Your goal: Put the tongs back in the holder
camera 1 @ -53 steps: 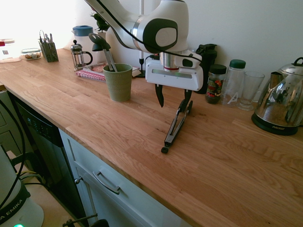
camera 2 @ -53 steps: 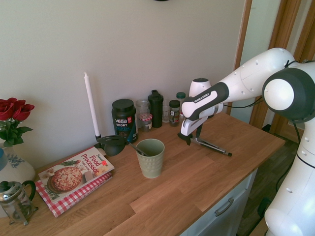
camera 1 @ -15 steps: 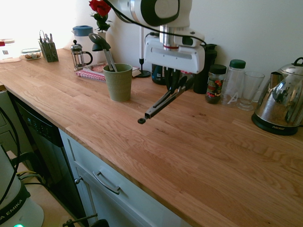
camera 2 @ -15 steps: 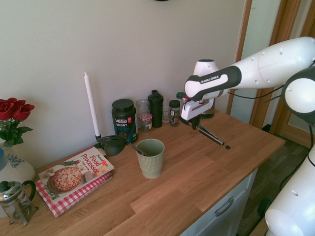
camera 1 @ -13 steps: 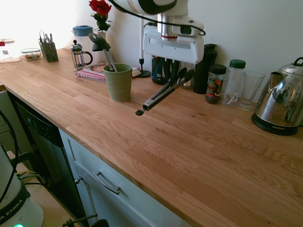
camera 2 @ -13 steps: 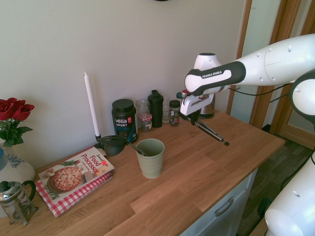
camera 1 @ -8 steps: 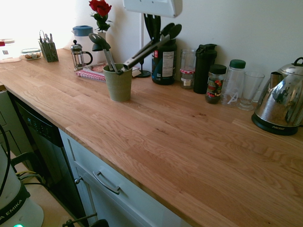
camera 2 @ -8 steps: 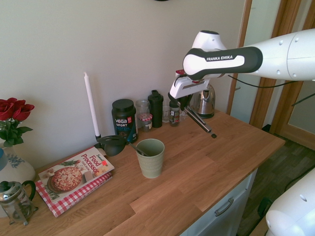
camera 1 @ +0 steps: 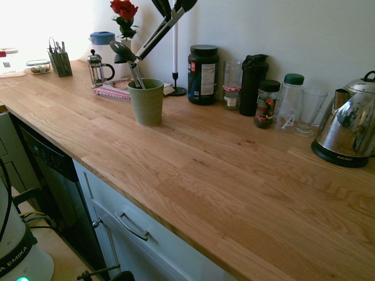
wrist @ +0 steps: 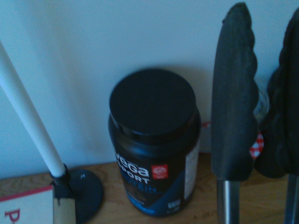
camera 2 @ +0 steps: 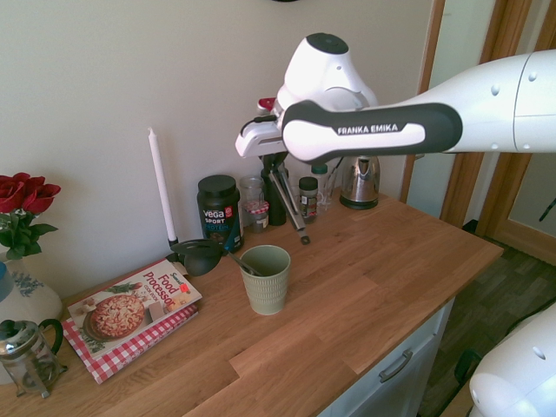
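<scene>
The tongs [camera 2: 289, 207] hang in the air, grey arms slanting down to the small ring at their hinge end. My gripper [camera 2: 276, 163] is shut on them near the black tips, high above the counter. In the first exterior view the tongs [camera 1: 153, 36] slant down-left, and their lower end is above the holder, beside the ladle's head. The holder [camera 1: 146, 101] is a sage-green ribbed cup standing upright on the wooden counter, with a black ladle [camera 1: 124, 51] leaning in it. The holder [camera 2: 266, 278] lies below and left of the ring end. The tongs' black tips [wrist: 233, 98] fill the wrist view's right side.
Along the wall stand a black protein jar [camera 1: 203, 75], a white candle [camera 1: 174, 55], a black shaker bottle [camera 1: 253, 82], jars, a glass [camera 1: 309, 111] and a steel kettle [camera 1: 348, 132]. A cookbook [camera 2: 130, 308], French press [camera 1: 98, 67] and roses [camera 2: 22, 195] sit beyond the holder.
The arm has risen and swung toward the holder, carrying the tongs. Their ring end has gone from over the counter's middle to just above the holder.
</scene>
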Robot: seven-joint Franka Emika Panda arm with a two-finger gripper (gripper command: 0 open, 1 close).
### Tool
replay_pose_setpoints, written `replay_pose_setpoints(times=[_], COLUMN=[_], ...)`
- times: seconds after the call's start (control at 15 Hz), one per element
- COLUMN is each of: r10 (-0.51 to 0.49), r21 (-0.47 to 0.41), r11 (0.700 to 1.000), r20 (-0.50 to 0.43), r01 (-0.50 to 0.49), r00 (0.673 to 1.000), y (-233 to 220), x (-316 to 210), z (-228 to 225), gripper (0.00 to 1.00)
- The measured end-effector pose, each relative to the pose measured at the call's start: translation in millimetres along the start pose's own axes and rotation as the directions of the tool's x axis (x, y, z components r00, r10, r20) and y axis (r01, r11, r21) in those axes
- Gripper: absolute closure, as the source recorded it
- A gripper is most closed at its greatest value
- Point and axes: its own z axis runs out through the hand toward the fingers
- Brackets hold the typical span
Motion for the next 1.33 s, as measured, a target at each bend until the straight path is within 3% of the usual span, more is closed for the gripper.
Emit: replay_pose_setpoints(times=[0.4, 0.73, 1.33], r10=[0.021, -0.011, -0.011], r21=[0.145, 0.169, 0.269], r11=[0.989, 0.984, 0.956], r20=[-0.245, -0.284, -0.364], r01=[0.015, 0.062, 0.116], r00=[0.969, 0.959, 0.931], y=[6.8, 29.0, 49.8], x=[-58.5, -97.5, -112.2], z=[31.8, 57.1, 83.7], gripper=[1.00, 1.00, 1.00])
